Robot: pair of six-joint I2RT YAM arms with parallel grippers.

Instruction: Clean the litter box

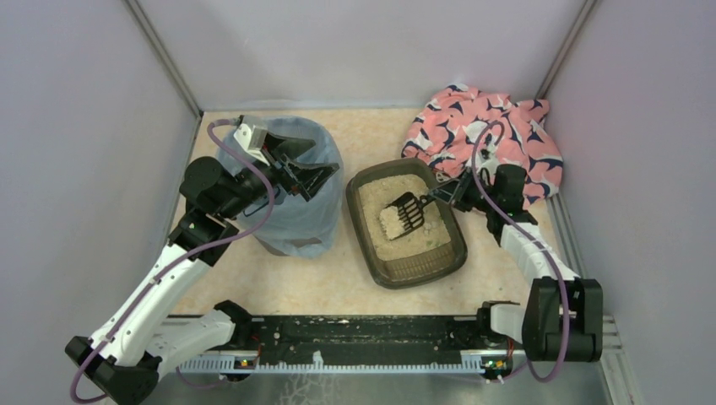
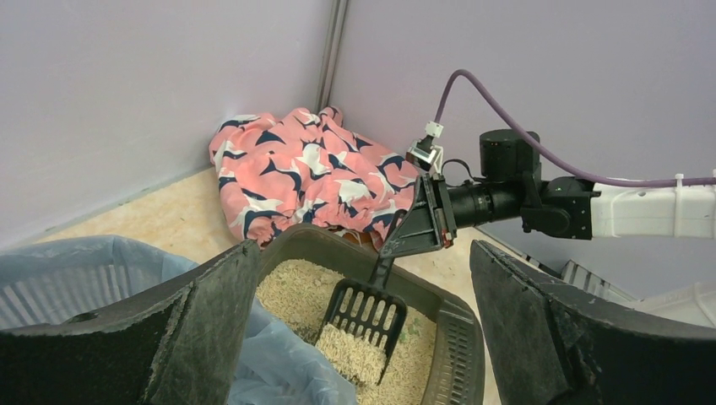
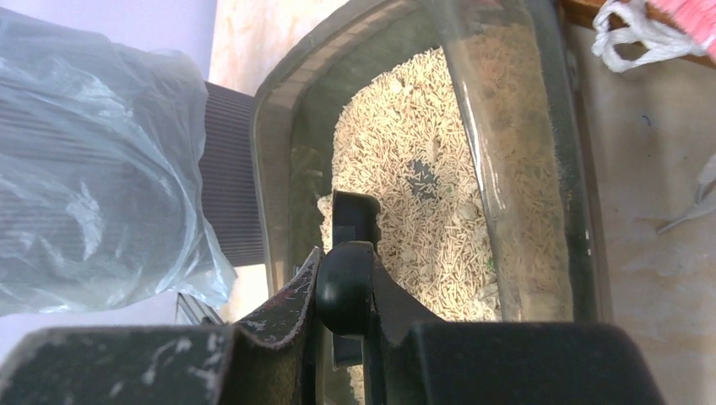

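The dark brown litter box [image 1: 460,245] with beige litter sits mid-table; it also shows in the left wrist view [image 2: 460,337] and the right wrist view [image 3: 274,169]. My right gripper [image 1: 441,194] is shut on the handle of a small black slotted scoop [image 1: 405,215], which holds a clump of litter over the box. The scoop shows in the left wrist view [image 2: 365,325] and its handle in the right wrist view [image 3: 346,283]. My left gripper [image 1: 308,173] is open and empty above the round bin [image 1: 295,219] lined with a blue bag, just left of the box.
A pink patterned cloth [image 1: 481,135] lies bunched in the back right corner behind the box. Grey walls close in the table on three sides. A black rail [image 1: 363,333] runs along the near edge between the arm bases.
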